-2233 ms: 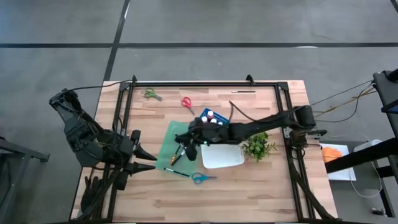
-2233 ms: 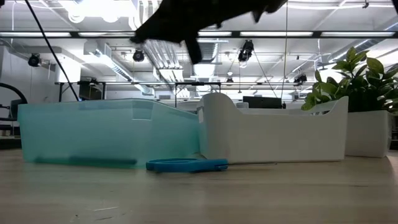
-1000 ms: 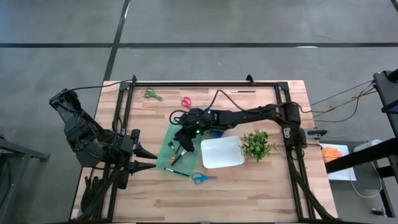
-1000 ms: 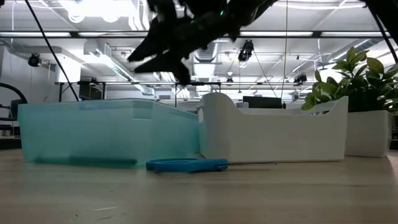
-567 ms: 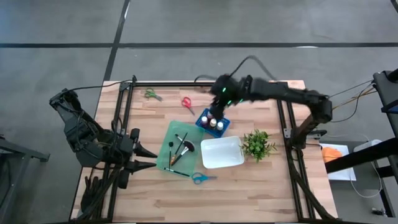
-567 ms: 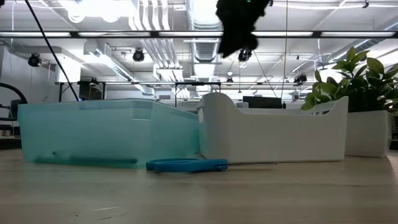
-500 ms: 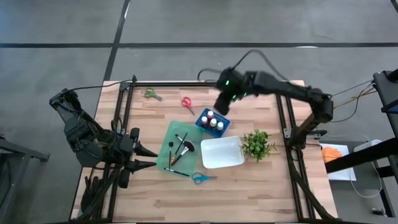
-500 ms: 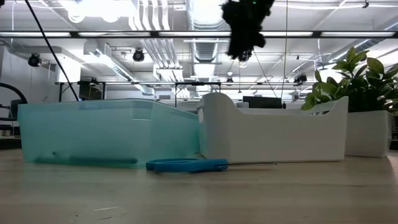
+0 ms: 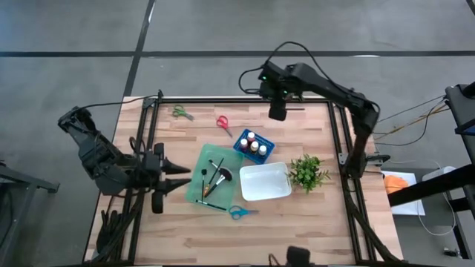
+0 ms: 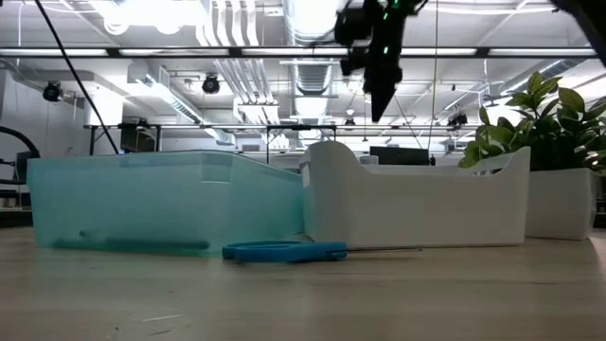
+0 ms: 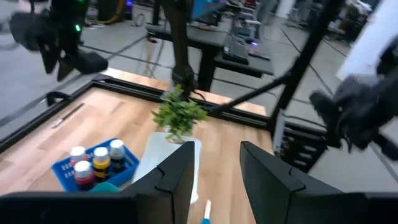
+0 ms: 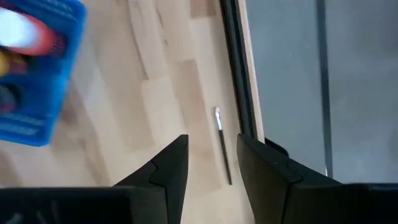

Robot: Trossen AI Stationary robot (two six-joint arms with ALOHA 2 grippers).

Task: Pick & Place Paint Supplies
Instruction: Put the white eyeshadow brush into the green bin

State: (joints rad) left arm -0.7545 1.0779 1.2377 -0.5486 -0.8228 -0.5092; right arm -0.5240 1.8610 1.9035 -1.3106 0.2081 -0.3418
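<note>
Seen from above, the right gripper hangs over the far edge of the wooden worktop, its fingers parted with nothing between them, above a slim brush lying by the black frame rail. The left gripper waits at the worktop's left side, fingers also parted and empty. Paint bottles stand in a blue basket, brushes lie in a green tray beside a white bin, and red scissors, green scissors and blue scissors lie loose.
</note>
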